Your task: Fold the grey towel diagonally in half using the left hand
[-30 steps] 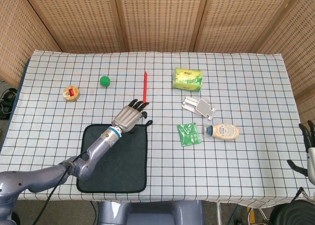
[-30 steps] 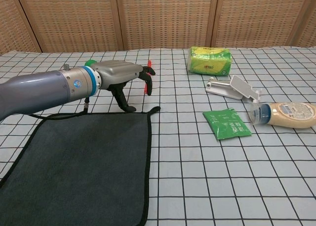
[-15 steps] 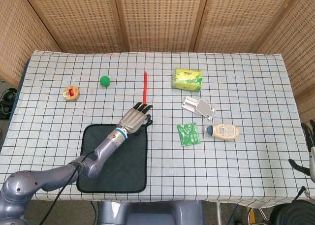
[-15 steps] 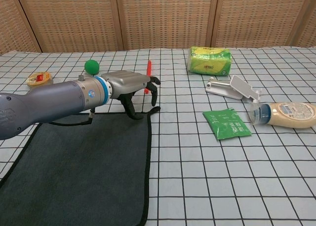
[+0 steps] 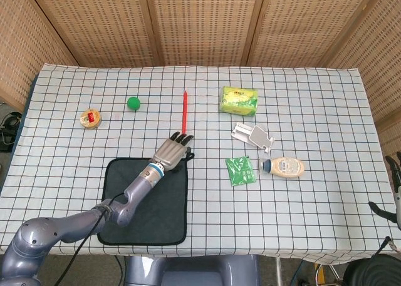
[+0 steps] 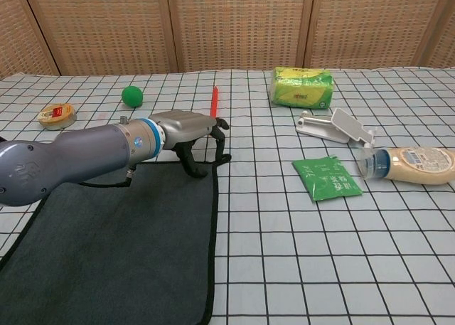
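The dark grey towel lies flat at the front left of the checked table, also seen in the chest view. My left hand is low over the towel's far right corner, where a small loop sticks out. In the chest view the left hand has its thumb down on the cloth just inside the corner and its fingers curled down past the edge. The corner is flat on the table between them. My right hand shows only as a sliver at the right edge, off the table, holding nothing.
A red pen lies just beyond the left hand. A green ball and a round tin are at the far left. To the right are a yellow-green pack, a white device, a green sachet and a bottle.
My left hand has moved right and down onto the towel's far right corner, its thumb now touching the cloth. The towel has not moved.
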You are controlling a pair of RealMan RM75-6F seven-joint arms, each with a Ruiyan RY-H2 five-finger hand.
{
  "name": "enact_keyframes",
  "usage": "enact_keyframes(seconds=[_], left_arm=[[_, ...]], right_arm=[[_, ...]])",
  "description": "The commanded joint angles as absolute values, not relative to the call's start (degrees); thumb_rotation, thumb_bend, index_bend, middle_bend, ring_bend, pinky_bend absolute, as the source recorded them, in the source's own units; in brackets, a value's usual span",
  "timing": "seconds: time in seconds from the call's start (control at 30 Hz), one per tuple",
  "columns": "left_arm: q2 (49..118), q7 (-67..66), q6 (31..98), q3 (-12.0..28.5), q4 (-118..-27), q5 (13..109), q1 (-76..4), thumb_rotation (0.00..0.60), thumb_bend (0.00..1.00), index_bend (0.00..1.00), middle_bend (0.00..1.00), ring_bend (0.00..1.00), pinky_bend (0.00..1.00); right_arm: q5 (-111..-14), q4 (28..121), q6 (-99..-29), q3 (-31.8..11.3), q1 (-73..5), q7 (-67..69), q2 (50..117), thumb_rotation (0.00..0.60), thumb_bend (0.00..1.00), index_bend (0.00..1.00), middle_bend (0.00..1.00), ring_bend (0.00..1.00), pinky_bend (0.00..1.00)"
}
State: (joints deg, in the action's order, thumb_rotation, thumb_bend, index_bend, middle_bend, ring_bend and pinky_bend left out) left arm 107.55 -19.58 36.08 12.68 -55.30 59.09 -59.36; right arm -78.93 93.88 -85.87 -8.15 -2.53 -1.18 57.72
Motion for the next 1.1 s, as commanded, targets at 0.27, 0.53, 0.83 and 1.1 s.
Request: enact_keyframes(seconds=[0.27, 0.53, 0.83, 1.1], left_arm=[[108.7, -18.6, 36.4, 12.5, -53.8, 59.0, -59.4, 0.6, 0.34, 0.54, 0.0, 0.0, 0.0], [108.5, -17.8, 37.7, 12.4, -54.6, 59.6, -58.8, 0.6, 0.34, 0.56, 0.0, 0.0, 0.0], [107.3, -18.2, 39.2, 12.3, -56.8, 59.8, -58.2, 0.6, 0.34, 0.57, 0.0, 0.0, 0.0], [104.9, -18.4, 41.2, 12.1, -62.0, 60.0, -56.9, 0.6, 0.36, 0.6, 0.0, 0.0, 0.0]], right_arm=[[-78.9, 93.9, -85.8, -8.1, -2.6, -0.7, 57.6, 0.6, 0.0, 0.0, 0.0, 0.0, 0.0], [-79.2, 94.0, -86.0, -8.1, -2.5, -0.3, 57.4, 0.6, 0.0, 0.0, 0.0, 0.0, 0.0], [-79.8, 94.4, -86.4, -7.9, -2.3, 0.0, 57.2, 0.6, 0.0, 0.0, 0.0, 0.0, 0.0], [-80.3, 94.7, -86.8, -7.7, -2.2, 0.6, 56.9, 0.6, 0.0, 0.0, 0.0, 0.0, 0.0]])
